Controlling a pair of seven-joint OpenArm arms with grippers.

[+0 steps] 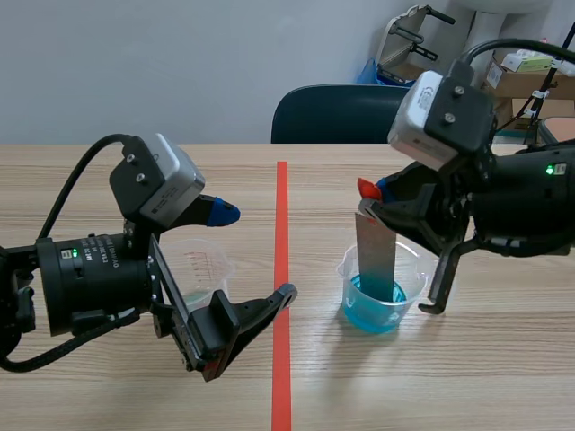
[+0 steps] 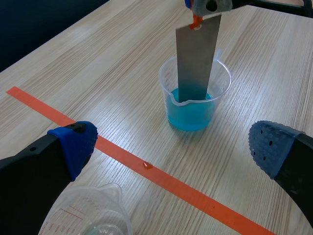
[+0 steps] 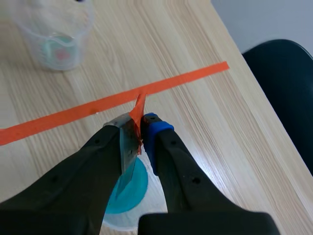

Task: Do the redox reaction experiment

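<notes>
metal strip (image 2: 195, 58): flat, grey, dull-shiny rectangle; stands nearly upright, its lower end dipped in the blue liquid, its top end pinched between the fingers of the right gripper (image 3: 142, 129).
orange tab (image 2: 196, 20): small orange-red piece at the strip's top edge, sticking out past the fingers.
beaker (image 2: 222, 93): clear plastic with a pouring spout; upright on the table (image 1: 503, 359), on the right of the tape line (image 1: 281, 269).
blue liquid (image 2: 190, 117): bright turquoise; fills about the lower third of the beaker.
measuring cup (image 1: 205, 265): clear plastic with red scale marks and a spout; upright on the left of the tape line, well apart from the beaker; contents hard to tell.
</notes>
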